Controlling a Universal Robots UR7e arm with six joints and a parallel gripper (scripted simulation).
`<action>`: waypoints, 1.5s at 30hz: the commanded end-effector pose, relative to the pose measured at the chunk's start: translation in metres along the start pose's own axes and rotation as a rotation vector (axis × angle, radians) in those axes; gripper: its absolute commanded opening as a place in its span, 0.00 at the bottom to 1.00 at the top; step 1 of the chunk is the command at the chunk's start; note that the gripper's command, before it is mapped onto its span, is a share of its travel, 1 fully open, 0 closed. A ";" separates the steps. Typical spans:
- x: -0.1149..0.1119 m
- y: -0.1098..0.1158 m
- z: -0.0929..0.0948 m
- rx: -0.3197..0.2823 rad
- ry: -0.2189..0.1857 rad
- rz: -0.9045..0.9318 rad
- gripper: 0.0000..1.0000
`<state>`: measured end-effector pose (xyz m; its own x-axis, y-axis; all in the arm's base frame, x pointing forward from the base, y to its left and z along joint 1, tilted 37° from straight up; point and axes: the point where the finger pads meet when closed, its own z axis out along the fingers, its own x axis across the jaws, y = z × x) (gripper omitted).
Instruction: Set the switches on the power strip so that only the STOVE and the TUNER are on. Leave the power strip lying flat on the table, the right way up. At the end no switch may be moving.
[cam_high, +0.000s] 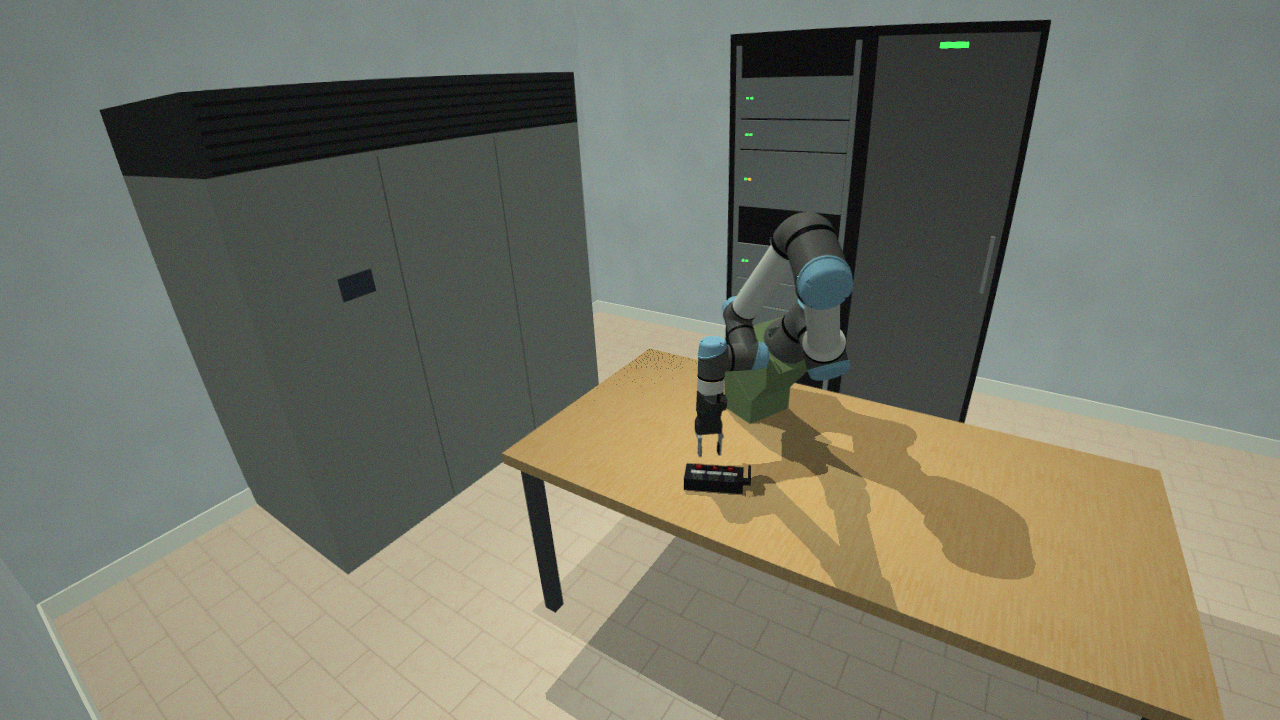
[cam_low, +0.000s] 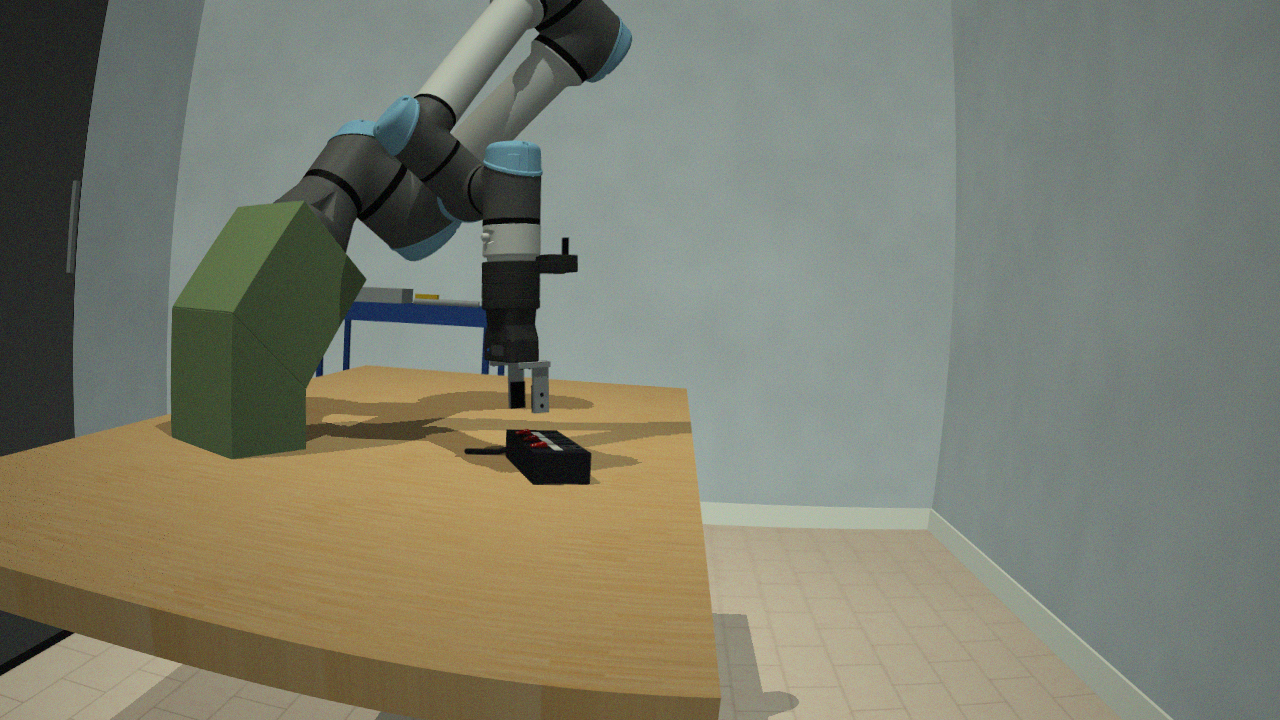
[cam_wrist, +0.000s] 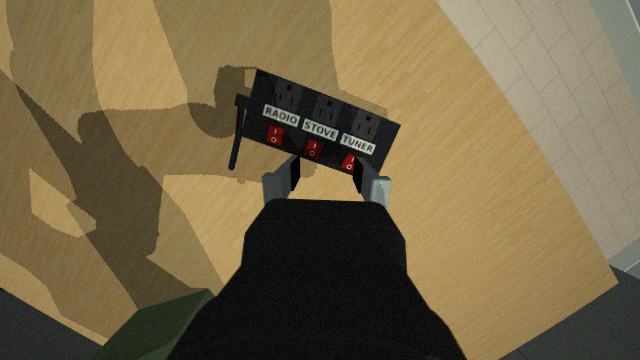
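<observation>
A black power strip (cam_wrist: 322, 127) lies flat on the wooden table, right way up, with three sockets and white labels RADIO, STOVE and TUNER. Under each label sits a red rocker switch: RADIO (cam_wrist: 275, 135), STOVE (cam_wrist: 312, 148), TUNER (cam_wrist: 349, 162). I cannot tell which switches are on. The strip also shows in the top view (cam_high: 715, 477) and the exterior view (cam_low: 547, 454). My gripper (cam_wrist: 326, 167) (cam_low: 529, 394) is open and empty, pointing down, a little above the strip's switch side. Its right finger partly hides the TUNER switch. A short black cord stub (cam_wrist: 236, 135) leaves the RADIO end.
The arm's green base block (cam_low: 255, 331) stands behind the gripper. The table's edge (cam_high: 572, 483) is near the strip. A grey cabinet (cam_high: 358, 295) and a server rack (cam_high: 877, 214) stand beyond the table.
</observation>
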<state>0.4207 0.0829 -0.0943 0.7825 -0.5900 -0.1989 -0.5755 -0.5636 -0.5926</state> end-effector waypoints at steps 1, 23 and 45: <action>0.000 0.000 0.000 0.000 0.001 0.000 1.00; -0.006 -0.010 -0.047 -0.034 -0.017 0.408 1.00; -0.022 -0.014 -0.080 -0.064 -0.025 0.718 1.00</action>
<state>0.3933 0.0581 -0.0203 0.2187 -0.8144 -0.5376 -0.9597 -0.0798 -0.2696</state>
